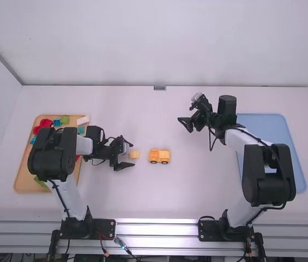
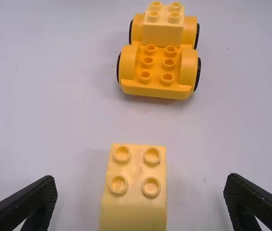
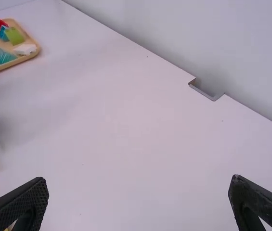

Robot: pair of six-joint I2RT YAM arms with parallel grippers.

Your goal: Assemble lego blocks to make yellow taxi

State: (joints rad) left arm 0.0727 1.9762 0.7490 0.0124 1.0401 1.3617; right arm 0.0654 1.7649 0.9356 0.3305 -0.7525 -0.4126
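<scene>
My left gripper point(image 1: 125, 155) stands open with a pale yellow block point(image 1: 134, 154) between or just ahead of its fingertips. In the left wrist view the pale yellow block point(image 2: 135, 190), studs up, lies between the parted fingers of the left gripper point(image 2: 139, 192), touching neither. Beyond it is the orange-yellow car base point(image 2: 157, 72), with another pale yellow block point(image 2: 163, 24) on its far end. The car base point(image 1: 159, 156) stands right of the loose block on the table. My right gripper point(image 1: 188, 121) is open over the table, holding nothing; its fingers also show apart in the right wrist view point(image 3: 138, 192).
A wooden tray point(image 1: 25, 173) with red, teal, green and white pieces is at the far left, partly under the left arm. A blue tray point(image 1: 289, 146) lies at the right beneath the right arm. A wall borders the table's far edge point(image 1: 241, 86).
</scene>
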